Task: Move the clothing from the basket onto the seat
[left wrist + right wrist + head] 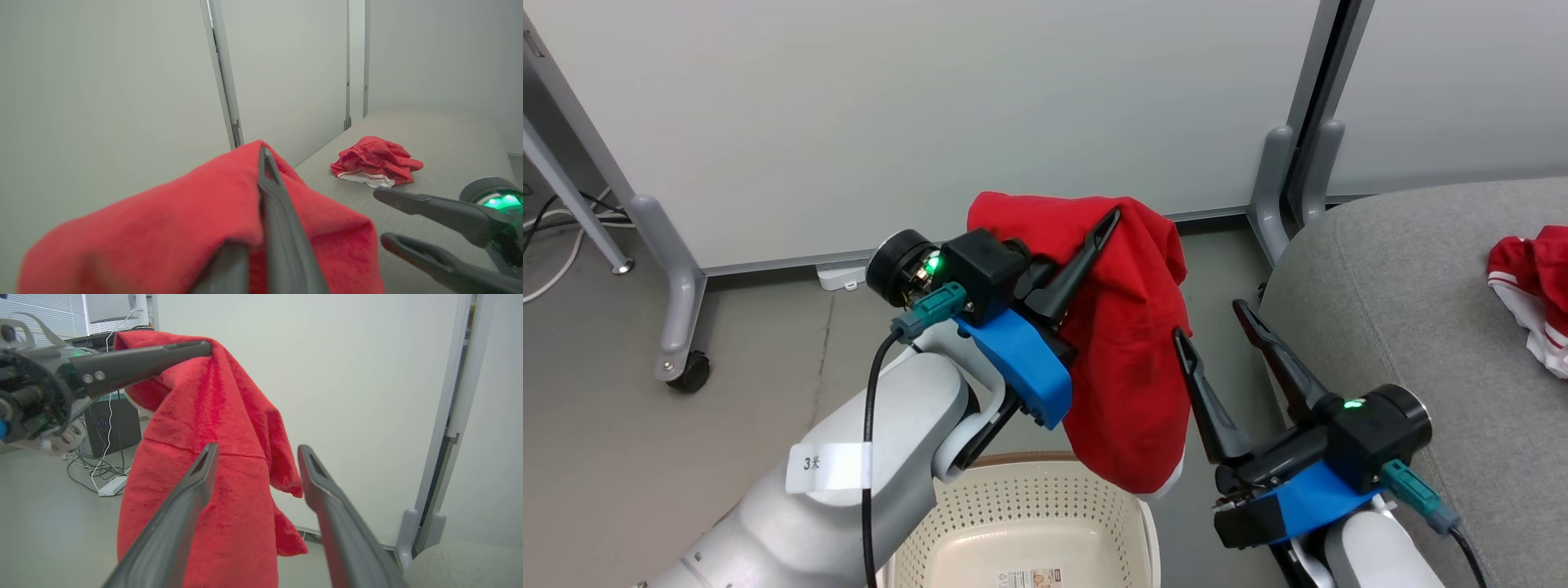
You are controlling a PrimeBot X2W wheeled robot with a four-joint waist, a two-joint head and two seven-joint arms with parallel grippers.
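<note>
Tag [827, 465] on left forearm [894, 404] begins "3"; left jaws pinch clothing [1127, 359].

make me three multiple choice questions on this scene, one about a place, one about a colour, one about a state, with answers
1. Where does the crumpled red garment lie?
A) on a shelf
B) on the grey seat
C) on a desk

2. What colour is its trim?
A) blue
B) yellow
C) white

3. How does the left claw stand?
A) open and bare
B) shut on a hanging red garment
C) shut on a cable

Answers:
1 B, it rests on the seat cushion.
2 C, a white band edges its near side.
3 B, the cloth drapes from its closed fingers, while the right claw is open beside it.
</note>
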